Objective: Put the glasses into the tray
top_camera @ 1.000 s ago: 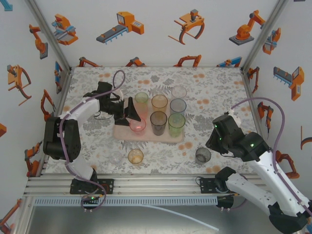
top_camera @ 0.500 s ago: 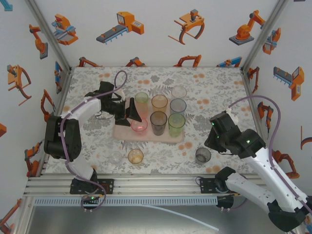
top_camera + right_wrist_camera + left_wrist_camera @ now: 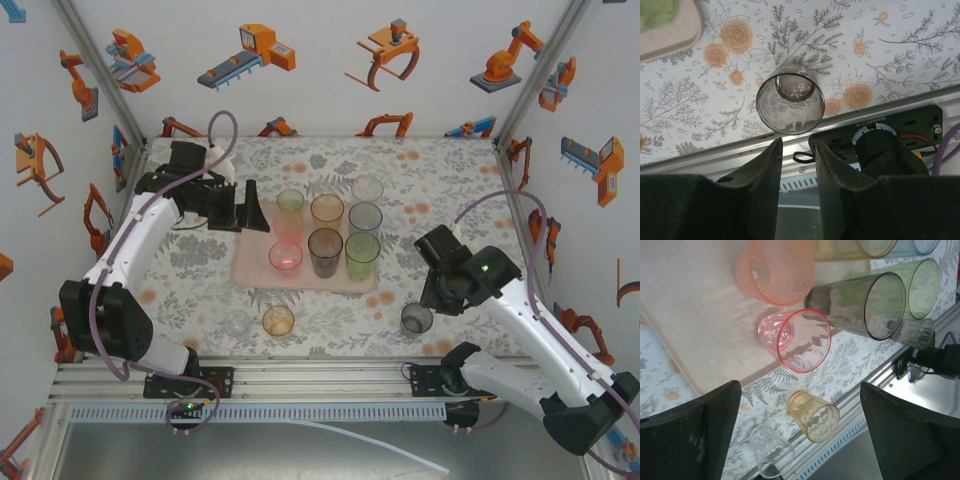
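The pale pink tray (image 3: 250, 272) holds a short pink glass (image 3: 285, 257), a smoky tall one (image 3: 325, 250), a green one (image 3: 362, 253) and several more behind them. On the table in front stand a short amber glass (image 3: 278, 320), a clear one (image 3: 237, 323) and a smoky grey one (image 3: 416, 318). My left gripper (image 3: 250, 208) hangs open over the tray's left end, nothing between its fingers; in its wrist view the left gripper (image 3: 800, 387) frames the pink glass (image 3: 795, 340). My right gripper (image 3: 797, 145) is open by a narrow gap, just short of the grey glass (image 3: 790, 105).
A clear glass (image 3: 367, 187) stands at the tray's back right. The aluminium rail (image 3: 330, 372) and the right arm's base (image 3: 885, 145) run along the near edge, close in front of the grey glass. Bare floral cloth lies left and right of the tray.
My left gripper has drawn back and up to the left, away from the short pink glass, which stays on the tray. The right arm has edged down toward the grey glass.
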Controlling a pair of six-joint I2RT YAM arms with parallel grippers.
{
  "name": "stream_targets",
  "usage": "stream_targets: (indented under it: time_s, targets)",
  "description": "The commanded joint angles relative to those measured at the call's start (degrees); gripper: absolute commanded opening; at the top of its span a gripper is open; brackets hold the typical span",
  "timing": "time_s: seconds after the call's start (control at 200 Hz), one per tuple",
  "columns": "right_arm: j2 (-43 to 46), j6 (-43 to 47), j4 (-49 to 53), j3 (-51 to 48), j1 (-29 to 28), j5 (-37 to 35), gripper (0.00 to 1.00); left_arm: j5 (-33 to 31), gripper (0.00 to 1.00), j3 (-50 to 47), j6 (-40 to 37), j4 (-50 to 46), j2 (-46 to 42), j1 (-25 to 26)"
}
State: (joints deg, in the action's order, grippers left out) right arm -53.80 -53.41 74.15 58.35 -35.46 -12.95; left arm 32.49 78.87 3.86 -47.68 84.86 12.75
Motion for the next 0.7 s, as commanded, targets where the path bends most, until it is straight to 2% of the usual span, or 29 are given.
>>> stream_targets:
  time_s: [0.0, 0.33, 0.696]
  targets:
    - [1.32, -0.91, 2.3, -1.02, -0.44, -0.59, 0.34, -1.66, 0.94, 3.73, -7.08, -8.69, -3.31, -1.56]
    - [2.83, -2.84, -2.97, -9.04, -0.4, 0.73, 0.33, -3.64, 0.95, 2.27, -10.31, -11.65, -12.5, -2.2]
    - [3.64, -4.17, -8.44, -14.78, -0.4, 0.23, 0.33, -5.33, 0.95, -0.05, -10.5, -11.83, -16.37, -2.21]
